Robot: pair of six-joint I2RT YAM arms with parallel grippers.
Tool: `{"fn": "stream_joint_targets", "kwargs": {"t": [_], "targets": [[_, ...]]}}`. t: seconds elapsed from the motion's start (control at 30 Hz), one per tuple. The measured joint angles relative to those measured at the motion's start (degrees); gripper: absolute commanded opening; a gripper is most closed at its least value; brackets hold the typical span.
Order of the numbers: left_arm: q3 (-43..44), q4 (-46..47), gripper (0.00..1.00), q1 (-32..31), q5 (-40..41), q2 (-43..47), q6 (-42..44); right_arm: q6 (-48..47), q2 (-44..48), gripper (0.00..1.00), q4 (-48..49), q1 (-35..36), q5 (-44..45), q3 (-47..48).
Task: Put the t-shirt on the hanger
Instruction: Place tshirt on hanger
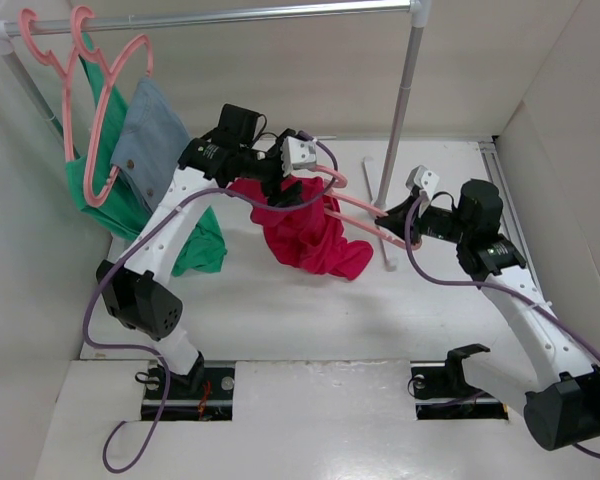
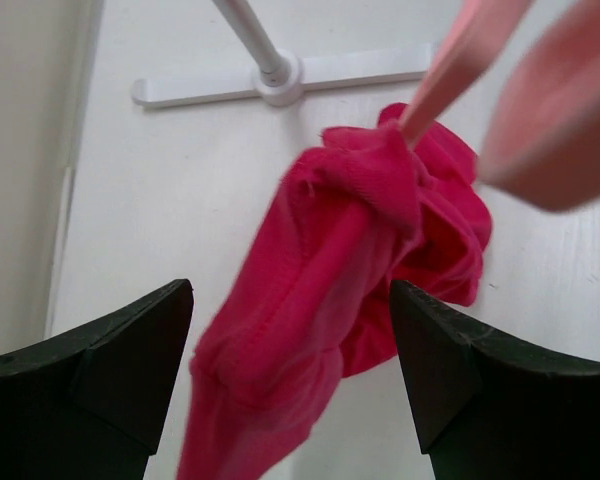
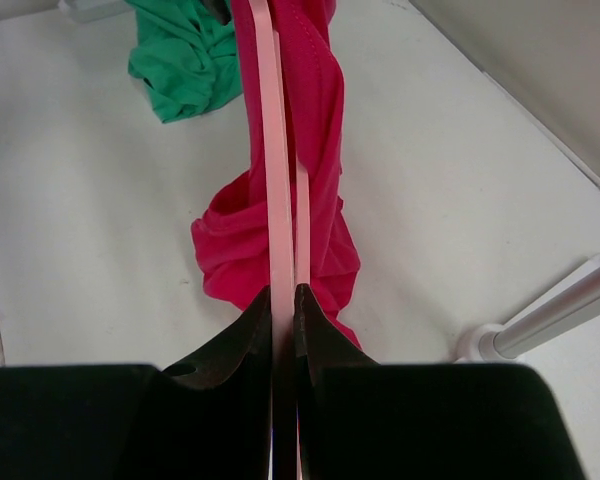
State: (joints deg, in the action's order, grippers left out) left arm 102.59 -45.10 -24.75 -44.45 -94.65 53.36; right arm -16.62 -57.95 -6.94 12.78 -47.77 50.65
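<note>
The crimson-pink t-shirt [image 1: 305, 238] hangs bunched from the far end of the salmon-pink hanger [image 1: 355, 205], its lower part resting on the table. My right gripper [image 1: 388, 213] is shut on the hanger's near end; in the right wrist view the hanger's thin bar [image 3: 278, 150] runs out from the shut gripper [image 3: 283, 292] over the t-shirt [image 3: 325, 90]. My left gripper [image 1: 275, 185] is open just above the t-shirt's top. In the left wrist view the t-shirt [image 2: 310, 300] hangs between and below the open gripper [image 2: 290, 290], with the hanger [image 2: 460, 60] blurred at the upper right.
A metal clothes rack [image 1: 405, 100] stands behind, its white foot [image 1: 377, 215] near the right gripper. Two pink hangers with a green garment [image 1: 95, 190] and a grey-blue garment [image 1: 150, 135] hang at the left. Green cloth [image 1: 202, 245] trails onto the table. White walls enclose the sides.
</note>
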Motion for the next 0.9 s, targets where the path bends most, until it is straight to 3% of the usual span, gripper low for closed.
{"fn": "stream_joint_targets", "kwargs": {"t": [0.07, 0.2, 0.23, 0.4, 0.67, 0.73, 0.77, 0.8, 0.87, 0.9], "targets": [[-0.4, 2.6, 0.74, 0.0, 0.9, 0.0, -0.9, -0.1, 0.0, 0.00, 0.0, 0.0, -0.2, 0.0], [-2.7, 6.8, 0.44, -1.0, 1.9, 0.2, -2.7, -0.2, 0.0, 0.00, -1.2, 0.3, -0.2, 0.1], [-3.1, 7.4, 0.32, -1.3, 1.9, 0.3, -3.0, -0.2, 0.0, 0.00, -1.7, 0.4, -0.2, 0.1], [-4.7, 7.4, 0.00, -2.2, 1.9, 0.4, -2.7, -0.5, -0.2, 0.00, -2.4, 0.4, 2.1, 0.1], [-6.0, 4.5, 0.00, -1.9, 1.7, 0.7, -1.3, -2.0, -2.6, 0.00, -2.8, 0.5, 2.8, 0.8], [-6.4, 4.6, 0.00, -1.2, 0.8, 0.9, -1.4, -2.3, -2.9, 0.22, -2.8, 0.6, 3.0, 1.2], [-6.5, 4.5, 0.00, -0.6, 0.3, 0.9, -1.7, -2.3, -3.2, 0.45, -2.8, 0.8, 3.1, 1.4], [-6.7, 4.3, 0.00, -0.3, -0.1, 0.9, -2.0, -1.9, -3.5, 0.78, -2.3, 0.8, 3.7, 1.7], [-7.6, 4.6, 0.00, 0.1, -0.7, 1.1, -3.8, -1.4, -4.7, 0.97, -1.3, 0.5, 4.3, 3.1], [-7.9, 4.9, 0.00, 0.3, -0.7, 1.1, -4.7, -1.1, -5.3, 1.00, -1.1, 0.3, 4.5, 4.0]]}}
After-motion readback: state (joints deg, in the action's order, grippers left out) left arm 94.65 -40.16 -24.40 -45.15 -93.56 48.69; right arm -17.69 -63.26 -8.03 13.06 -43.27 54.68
